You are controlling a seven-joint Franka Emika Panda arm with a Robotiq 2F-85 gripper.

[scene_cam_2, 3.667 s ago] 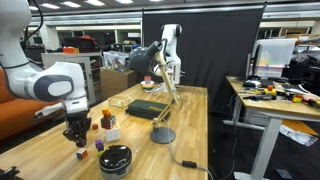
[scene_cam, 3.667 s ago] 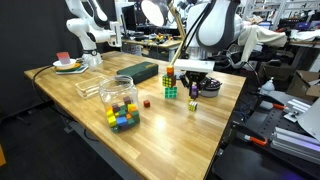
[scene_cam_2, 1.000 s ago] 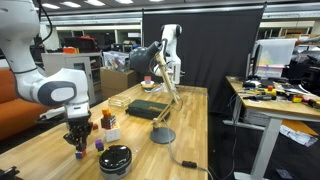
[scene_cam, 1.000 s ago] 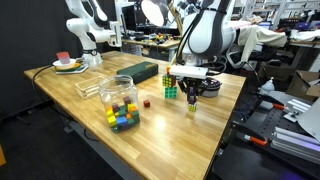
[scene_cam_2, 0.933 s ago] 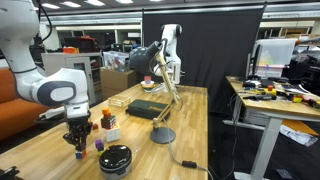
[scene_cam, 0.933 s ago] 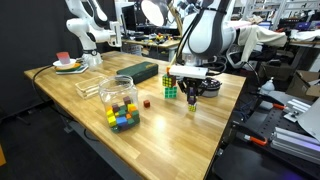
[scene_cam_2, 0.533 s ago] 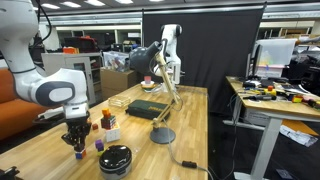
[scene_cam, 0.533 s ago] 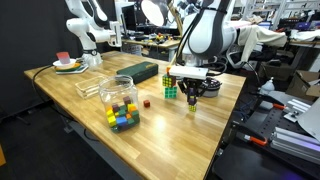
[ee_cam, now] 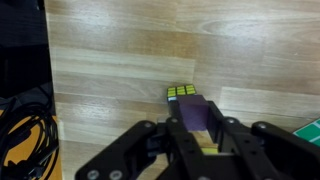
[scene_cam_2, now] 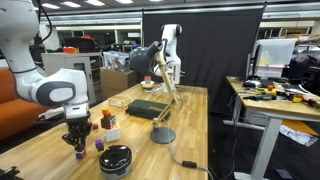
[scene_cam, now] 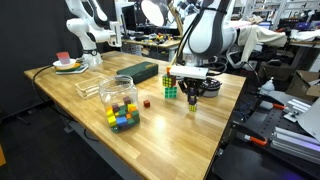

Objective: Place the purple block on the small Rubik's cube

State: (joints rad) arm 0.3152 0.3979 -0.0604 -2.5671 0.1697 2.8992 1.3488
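Observation:
My gripper [scene_cam: 192,95] is shut on the purple block [ee_cam: 190,112], a dark purple cube held between the two black fingers [ee_cam: 193,120]. The small Rubik's cube [ee_cam: 181,93] shows a yellow face just beyond and under the block. In both exterior views the gripper [scene_cam_2: 78,146] hangs low, directly over the small Rubik's cube [scene_cam: 193,105] on the wooden table. I cannot tell whether the block touches the cube.
The larger Rubik's cube [scene_cam: 170,88] with green faces stands just beside the gripper. A dark red block [scene_cam: 146,102] and a clear jar of coloured blocks [scene_cam: 122,102] stand further along. A dark box [scene_cam: 138,71] lies behind. The table edge [scene_cam: 228,112] is close.
Over the last few seconds the gripper has come down with the purple block toward the small Rubik's cube. In the last second nothing visibly moved.

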